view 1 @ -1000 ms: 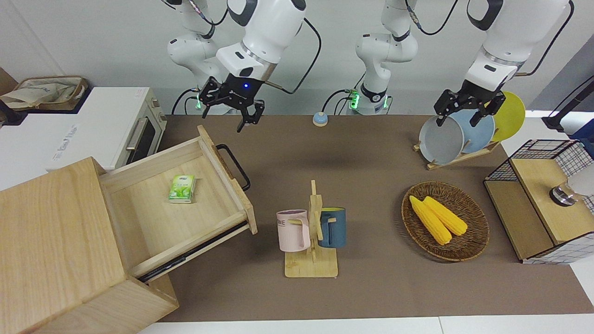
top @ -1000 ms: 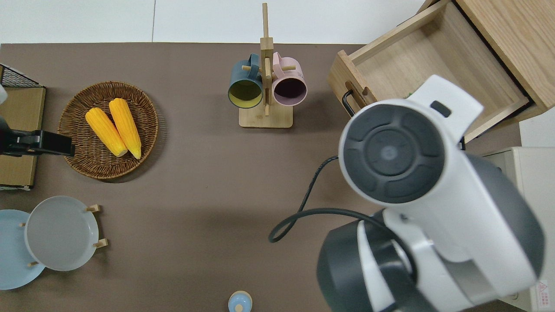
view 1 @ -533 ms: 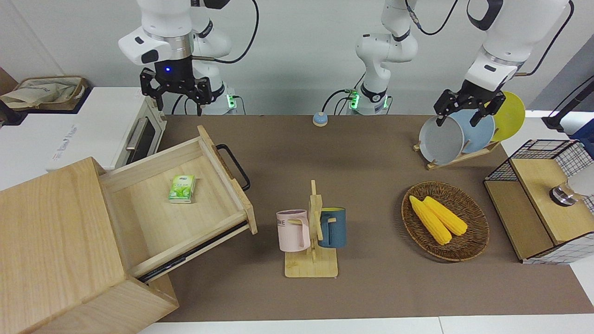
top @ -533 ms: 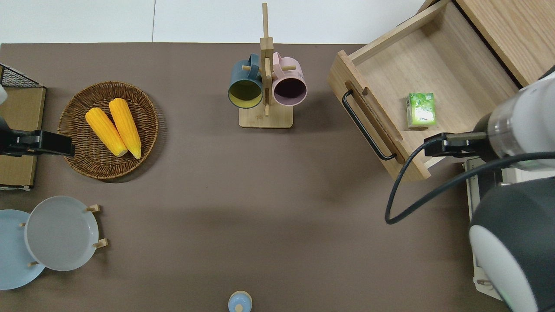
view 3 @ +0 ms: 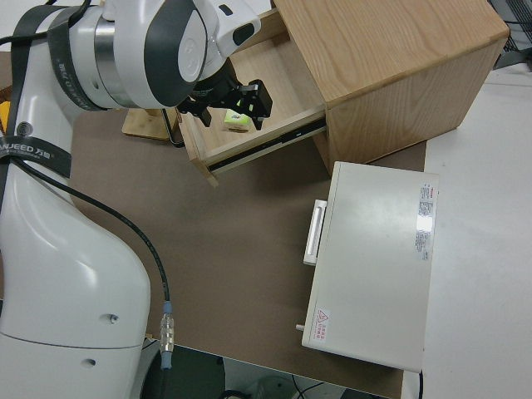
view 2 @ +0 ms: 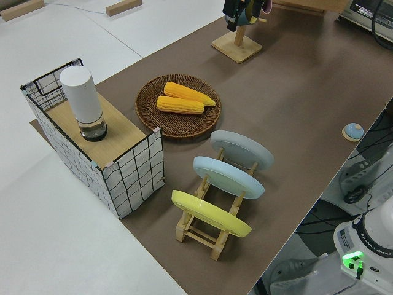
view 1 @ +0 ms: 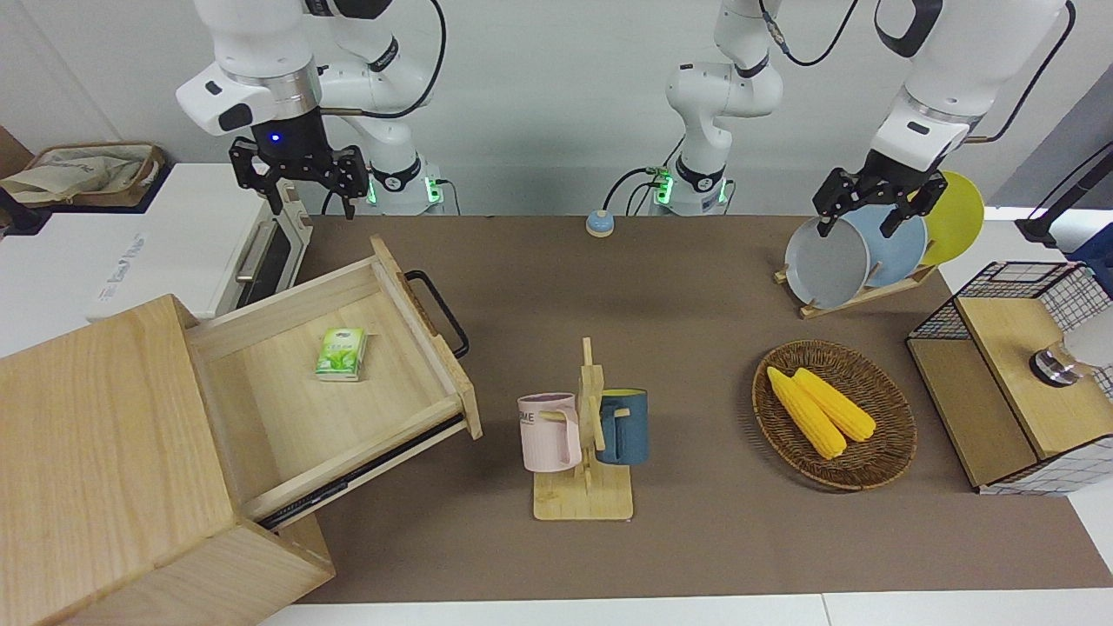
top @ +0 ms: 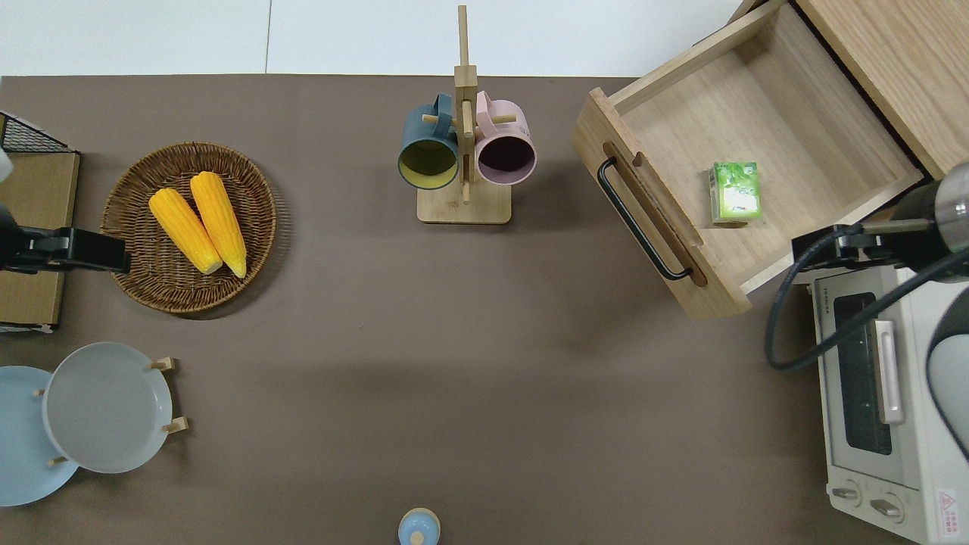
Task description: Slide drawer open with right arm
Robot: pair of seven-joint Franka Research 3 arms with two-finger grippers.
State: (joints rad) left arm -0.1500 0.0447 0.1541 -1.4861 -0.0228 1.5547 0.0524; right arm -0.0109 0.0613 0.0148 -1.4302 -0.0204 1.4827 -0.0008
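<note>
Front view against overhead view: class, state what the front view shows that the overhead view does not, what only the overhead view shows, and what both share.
Only the front view shows the yellow plate.

Only the overhead view looks into the mugs and shows the oven's two knobs.

Both show the drawer pulled open with its black handle free, a green packet lying inside, and the basket holding two corn cobs.
</note>
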